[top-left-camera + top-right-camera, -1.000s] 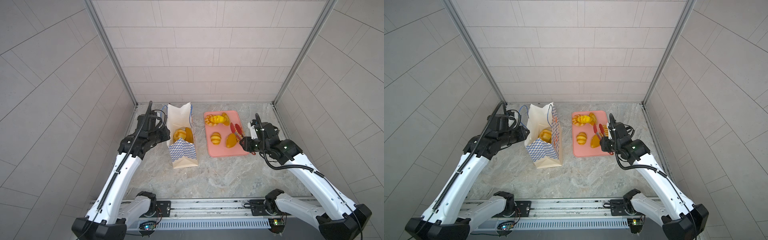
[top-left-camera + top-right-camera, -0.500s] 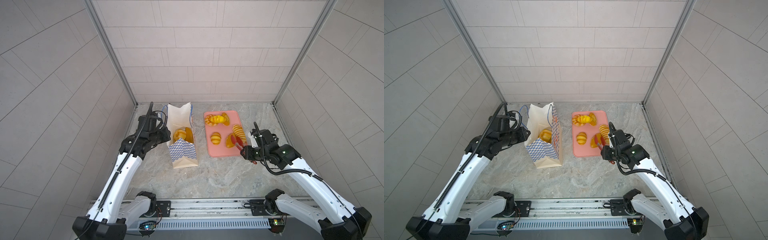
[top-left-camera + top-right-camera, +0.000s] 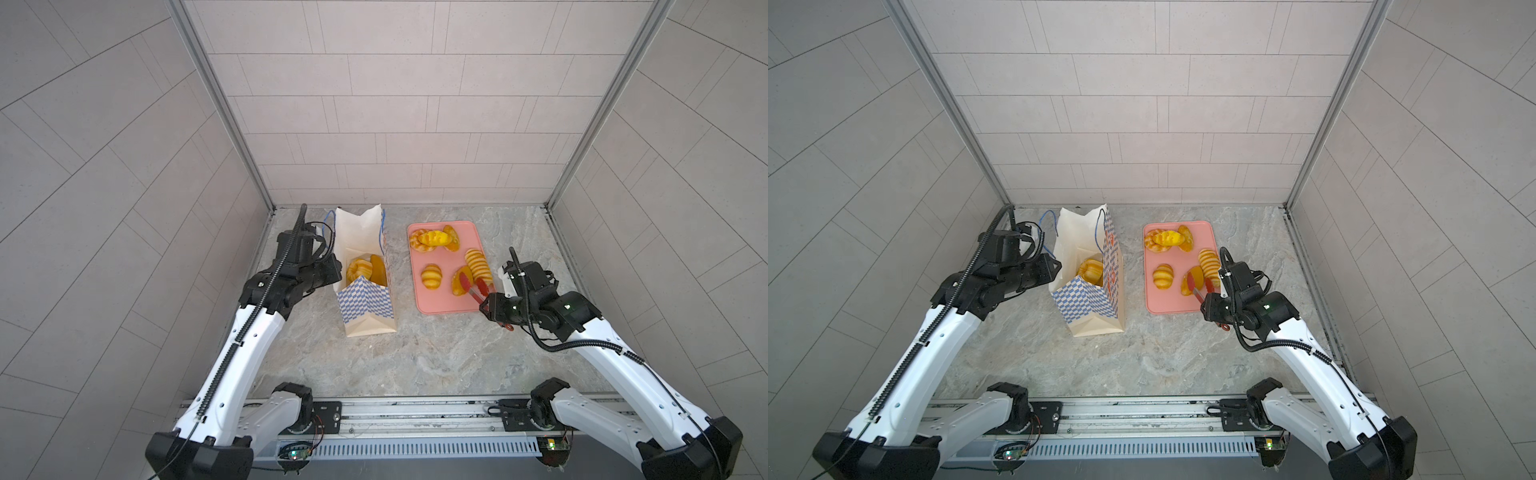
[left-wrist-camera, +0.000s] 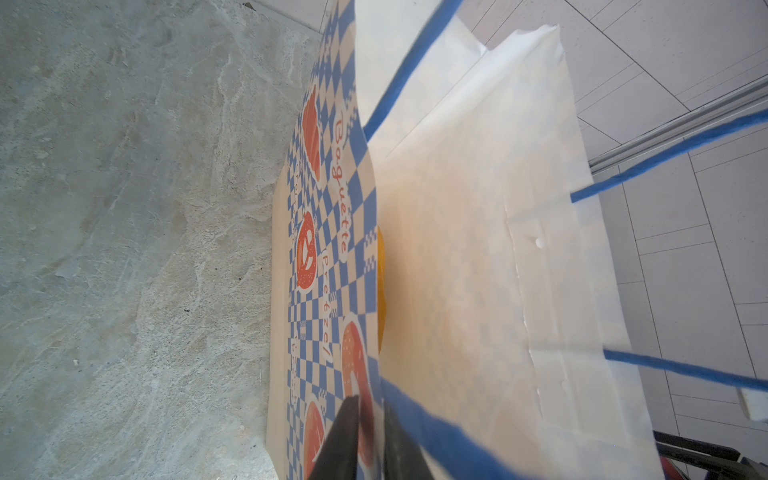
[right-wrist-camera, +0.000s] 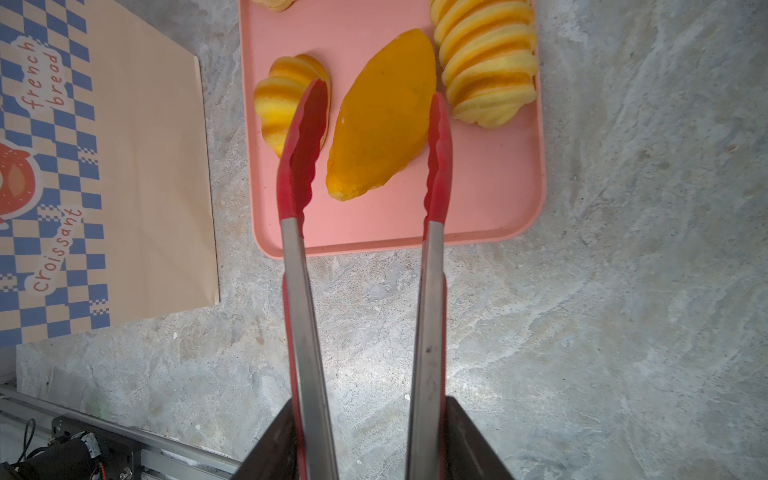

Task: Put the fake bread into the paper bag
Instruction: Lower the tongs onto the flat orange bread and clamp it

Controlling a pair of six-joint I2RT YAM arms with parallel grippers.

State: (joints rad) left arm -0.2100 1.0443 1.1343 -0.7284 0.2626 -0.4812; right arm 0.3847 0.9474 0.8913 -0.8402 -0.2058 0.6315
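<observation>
The paper bag stands open left of the pink tray, with a striped roll and an orange bun inside. My left gripper is shut on the bag's left rim. More fake bread lies on the tray: an oval bun, a small striped roll, a long striped roll and a pile at the far end. My right gripper is shut on red-tipped tongs. Their tips are spread on either side of the oval bun, not pinching it.
The pink tray lies on the marble table, its near edge just ahead of my right gripper. The enclosure's tiled walls close in on three sides. A metal rail runs along the front edge.
My right arm has drawn back toward the front and lowered the tongs over the oval bun, and the tong tips have spread apart. The left arm and the bag have not moved.
</observation>
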